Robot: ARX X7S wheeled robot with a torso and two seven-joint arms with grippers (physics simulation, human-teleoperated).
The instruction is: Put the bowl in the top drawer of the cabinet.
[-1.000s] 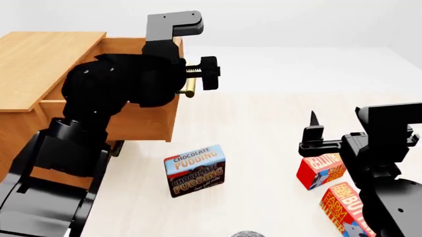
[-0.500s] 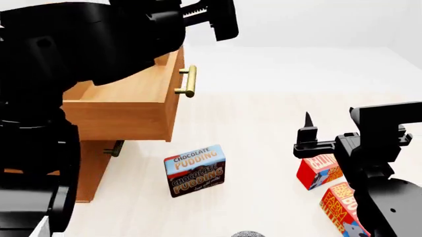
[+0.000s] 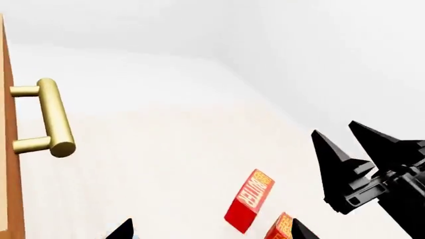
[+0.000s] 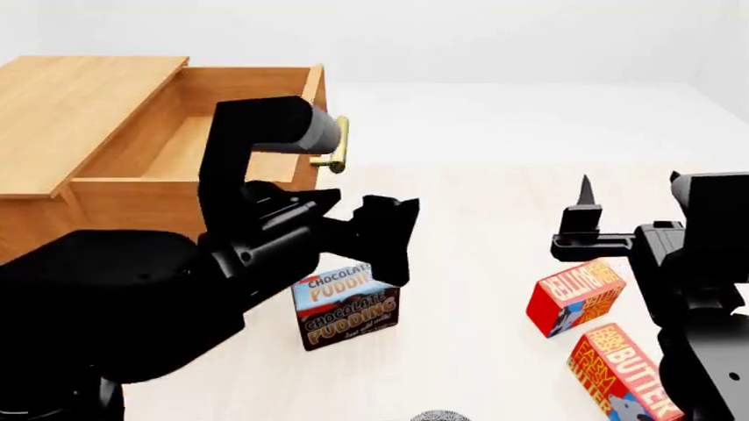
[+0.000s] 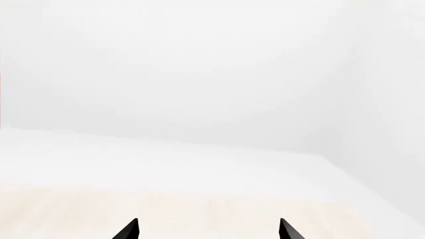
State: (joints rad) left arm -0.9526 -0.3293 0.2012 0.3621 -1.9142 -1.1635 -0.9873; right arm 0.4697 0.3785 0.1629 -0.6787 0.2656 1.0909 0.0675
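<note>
The cabinet (image 4: 70, 96) stands at the left with its top drawer (image 4: 175, 140) pulled out and nothing showing inside; the brass handle (image 4: 335, 145) (image 3: 52, 118) faces the floor's middle. My left gripper (image 4: 381, 232) (image 3: 211, 231) hangs open in front of the drawer, above the pudding box (image 4: 346, 309), holding nothing. My right gripper (image 4: 581, 206) (image 5: 208, 230) is open and empty at the right, above a red box (image 4: 574, 298). Only a grey rounded sliver (image 4: 439, 416) shows at the head view's bottom edge, possibly the bowl's rim.
A second red box (image 4: 620, 368) lies by my right arm. In the left wrist view both red boxes (image 3: 251, 199) and my right gripper's fingers (image 3: 332, 159) show. My left arm hides the cabinet's lower front.
My left arm has swung down from high above the drawer to in front of it, over the pudding box. My right gripper has moved a little right and up. The drawer stays open.
</note>
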